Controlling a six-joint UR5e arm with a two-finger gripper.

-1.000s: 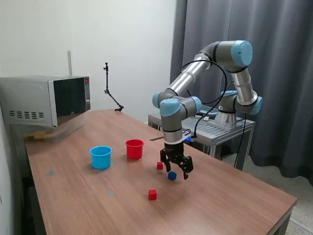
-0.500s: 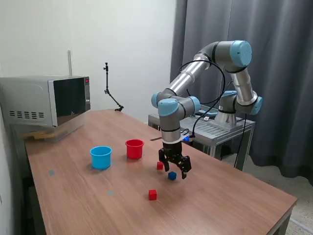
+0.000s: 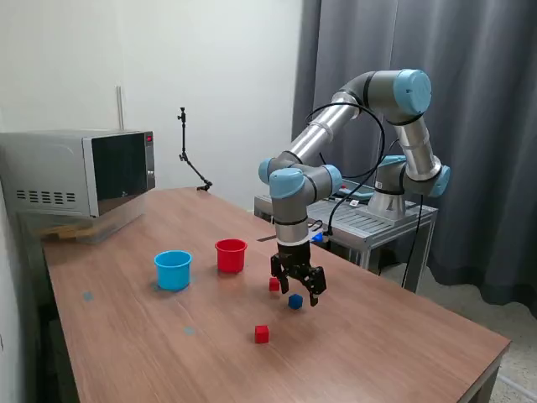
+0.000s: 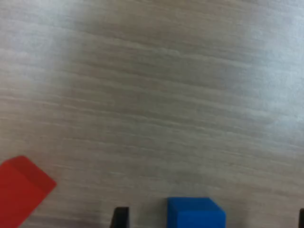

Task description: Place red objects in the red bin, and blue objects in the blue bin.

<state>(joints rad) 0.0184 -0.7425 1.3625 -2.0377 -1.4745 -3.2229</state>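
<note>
Gripper [image 3: 298, 290] low over the wooden bench [image 3: 403, 336], fingers [image 3: 315, 294] spread apart, gripping nothing. Dark blue cube [image 3: 295, 301] on the bench just under and between the open fingers, apart from both; seen again in the wrist view [image 4: 195, 213] with one dark fingertip [image 4: 120, 217] beside it. One red cube [image 3: 273, 285] near the gripper, toward the exterior view's left of the blue cube; also at the wrist view's edge [image 4: 21, 190]. Second red cube [image 3: 262, 334] alone, nearer the camera in the exterior view. Red cup [image 3: 231, 255] and light blue cup [image 3: 173, 269] upright, side by side, well apart from the cubes, toward the exterior view's left. Microwave [image 3: 80, 172] at the bench's far corner.
</note>
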